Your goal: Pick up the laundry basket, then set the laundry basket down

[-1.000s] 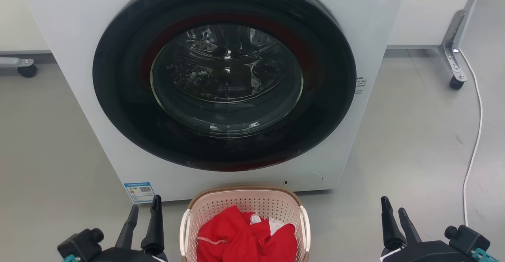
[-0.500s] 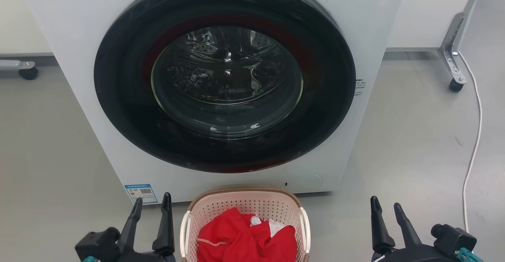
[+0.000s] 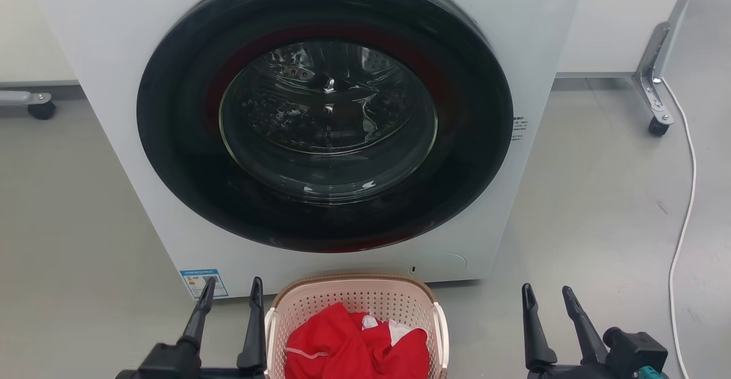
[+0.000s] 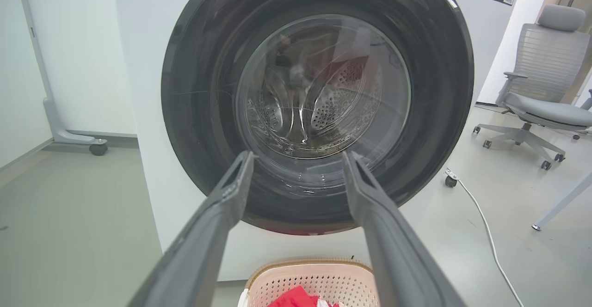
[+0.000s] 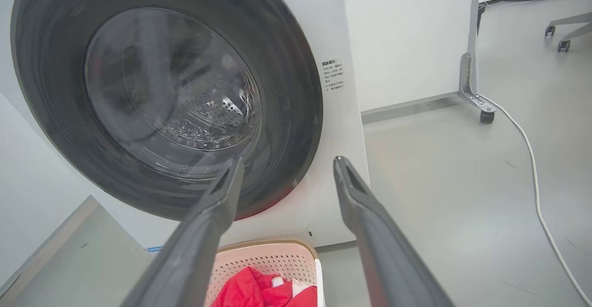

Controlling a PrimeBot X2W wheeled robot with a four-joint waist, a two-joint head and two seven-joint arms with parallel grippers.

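the laundry basket (image 3: 354,296) sat on the floor (image 3: 582,208) between the two claws, near the foot of the washer (image 3: 108,82), with red clothes (image 3: 342,347) heaped inside. the left gripper (image 3: 233,283) stood with fingers spread and empty, its inner finger just beside the basket's left white handle (image 3: 269,333), likely lined up to take that side. the right gripper (image 3: 546,289), also spread and empty, hung well out from the right handle (image 3: 444,333), so the lift looked not yet begun.

Grey floor (image 3: 599,208), smooth, few faint scuffs. White washer (image 3: 103,82) stands on it. Laundry basket (image 3: 354,298) on floor just before washer. White cable (image 3: 694,173) trails along right side. Caster (image 3: 657,126) far right, another caster (image 3: 41,109) far left.
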